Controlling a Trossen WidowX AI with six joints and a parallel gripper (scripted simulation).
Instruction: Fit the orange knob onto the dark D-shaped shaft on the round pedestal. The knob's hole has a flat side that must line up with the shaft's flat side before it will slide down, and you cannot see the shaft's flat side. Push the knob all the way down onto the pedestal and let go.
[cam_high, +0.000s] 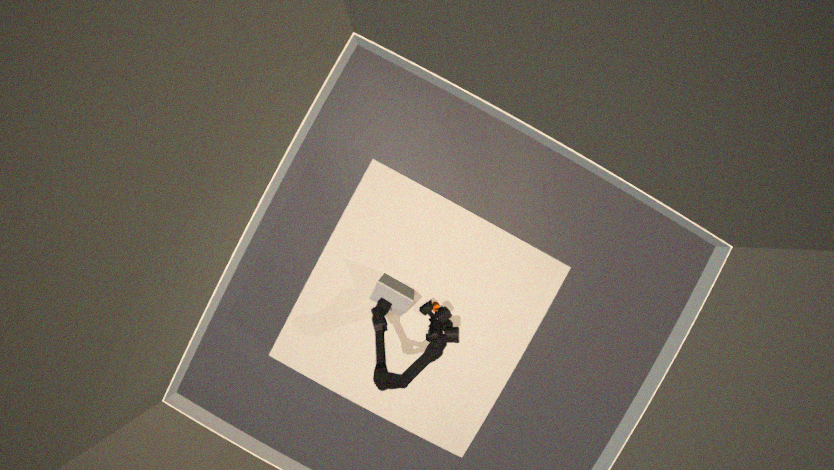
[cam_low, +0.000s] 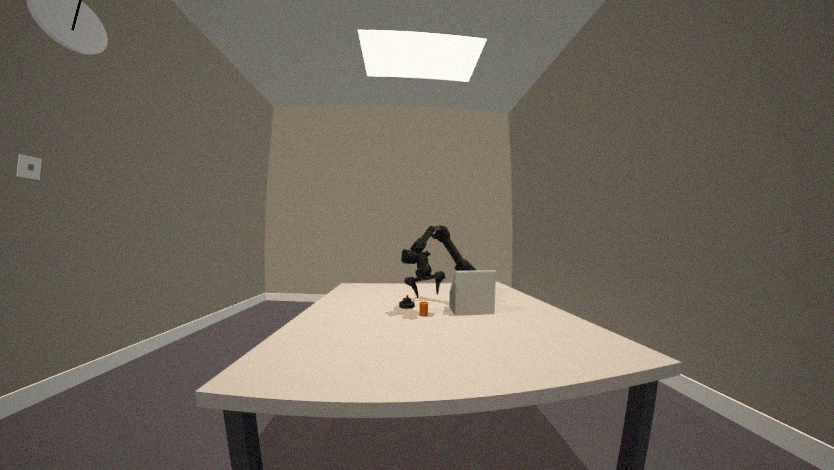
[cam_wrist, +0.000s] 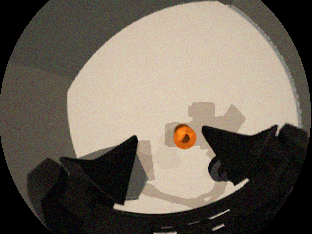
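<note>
The orange knob (cam_high: 435, 306) (cam_low: 423, 309) (cam_wrist: 184, 137) stands upright on the table, its hole facing up, beside the pedestal and not on it. The dark round pedestal (cam_low: 406, 304) (cam_wrist: 217, 169) has its short shaft pointing up in the exterior view; in the wrist view it is partly hidden behind the right finger, and in the top view I cannot make it out under the arm. My gripper (cam_low: 427, 295) (cam_wrist: 170, 133) is wide open and empty, raised above the table and the knob. The shaft's flat side cannot be seen.
A grey box-shaped block (cam_high: 392, 296) (cam_low: 473, 293) stands on the pale table (cam_high: 466, 233) (cam_low: 408, 361) (cam_wrist: 150, 75), to the right of the knob in the exterior view. It shows partly behind the left finger in the wrist view. The arm's shadow falls around the knob.
</note>
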